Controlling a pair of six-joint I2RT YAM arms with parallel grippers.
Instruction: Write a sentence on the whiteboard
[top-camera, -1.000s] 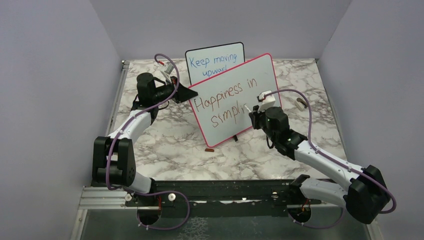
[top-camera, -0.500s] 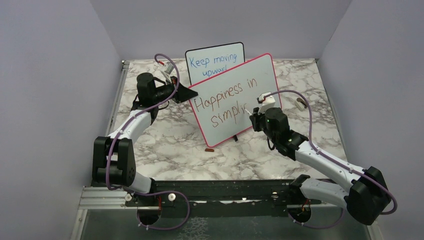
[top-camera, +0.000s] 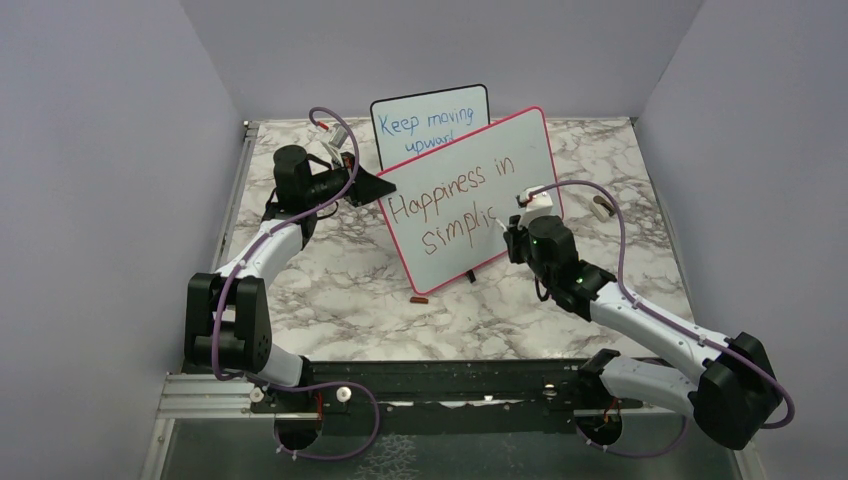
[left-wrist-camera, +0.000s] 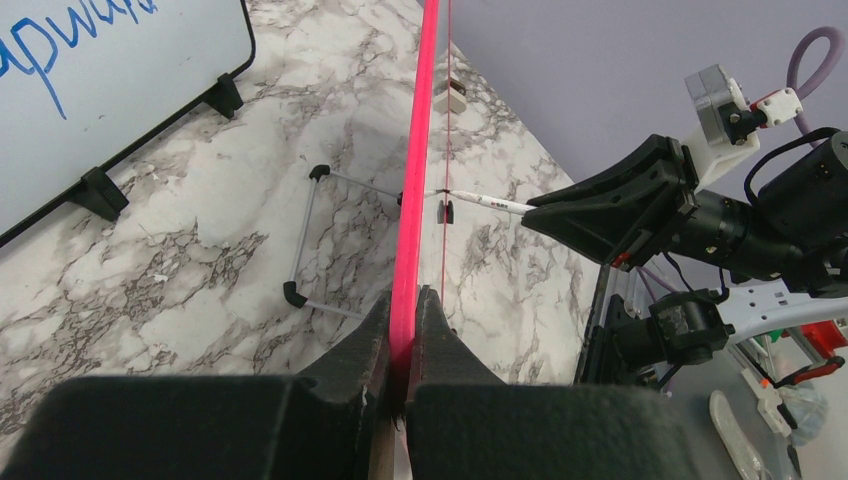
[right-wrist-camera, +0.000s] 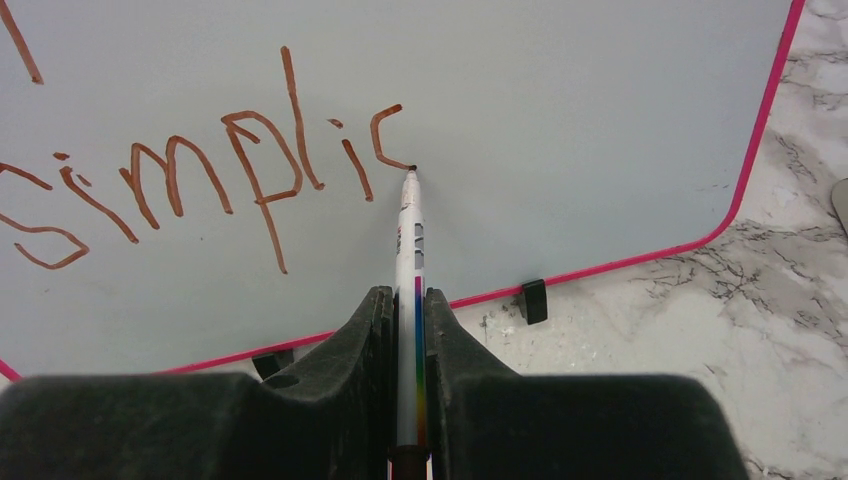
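The pink-framed whiteboard stands tilted mid-table and carries the sentence in brownish red, reading "Happiness in" over "simplic". My left gripper is shut on the board's left edge; the left wrist view shows the pink frame edge-on, pinched between the jaws of that gripper. My right gripper is shut on a white marker. Its tip touches the whiteboard at the lower end of the "c" in the sentence.
A smaller black-framed board with blue "Keep moving upward" writing stands behind the pink one. A small reddish-brown object lies on the marble table below the board's lower corner. A whitish item sits right of the board.
The right gripper has shifted slightly down and right at the "c" after "simpli". The left arm and the board have not moved.
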